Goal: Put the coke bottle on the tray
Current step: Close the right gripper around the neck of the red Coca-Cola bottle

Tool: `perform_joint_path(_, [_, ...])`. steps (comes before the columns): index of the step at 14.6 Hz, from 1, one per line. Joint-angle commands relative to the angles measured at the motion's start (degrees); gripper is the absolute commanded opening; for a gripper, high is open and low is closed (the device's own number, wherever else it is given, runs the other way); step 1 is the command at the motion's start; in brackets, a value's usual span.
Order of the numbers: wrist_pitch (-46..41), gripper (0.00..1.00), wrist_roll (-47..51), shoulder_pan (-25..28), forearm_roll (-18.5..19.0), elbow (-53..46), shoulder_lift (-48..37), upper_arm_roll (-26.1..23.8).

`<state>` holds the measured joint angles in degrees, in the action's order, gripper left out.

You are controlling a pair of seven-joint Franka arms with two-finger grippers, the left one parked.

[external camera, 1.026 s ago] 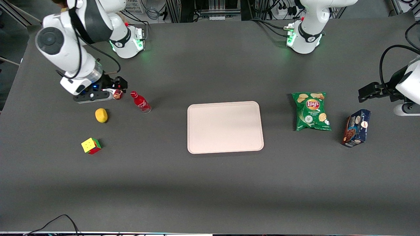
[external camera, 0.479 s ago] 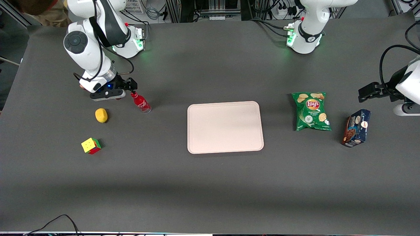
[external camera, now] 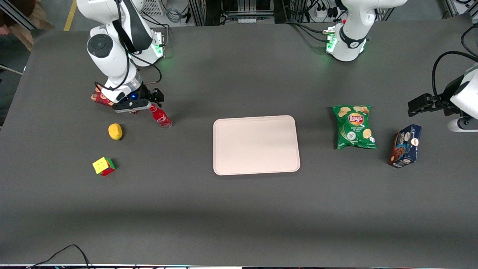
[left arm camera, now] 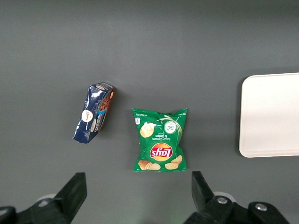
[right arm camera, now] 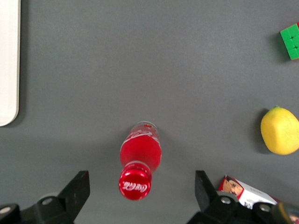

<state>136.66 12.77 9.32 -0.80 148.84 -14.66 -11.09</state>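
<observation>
The coke bottle (external camera: 161,118) is a small red bottle with a red cap, standing on the dark table between the lemon and the tray (external camera: 256,145). My right gripper (external camera: 149,102) hovers just above the bottle's cap. In the right wrist view the bottle (right arm camera: 140,154) stands upright between my two wide-open fingers (right arm camera: 77,190), touching neither, and the gripper (right arm camera: 141,196) is empty. An edge of the pale tray (right arm camera: 8,60) shows there too. The tray holds nothing.
A red cookie box (external camera: 98,97) lies beside my wrist, also in the right wrist view (right arm camera: 243,193). A lemon (external camera: 115,131) and a colour cube (external camera: 104,166) lie nearer the front camera. A green chips bag (external camera: 354,127) and a blue box (external camera: 406,145) lie toward the parked arm's end.
My right arm has swung toward the bottle, so the gripper now sits over its cap. The red cookie box is uncovered. The bottle has not moved.
</observation>
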Motion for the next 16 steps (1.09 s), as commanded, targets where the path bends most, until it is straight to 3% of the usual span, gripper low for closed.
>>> perform_joint_path(1, [6.41, 1.0, 0.86, -0.01, -1.05, 3.38, 1.03, -0.24])
perform_joint_path(9, [7.83, 1.0, 0.94, 0.08, -1.05, 4.53, 1.65, -0.6])
perform_joint_path(16, [10.38, 0.69, 0.94, 0.78, -1.05, 4.35, 3.24, -0.6])
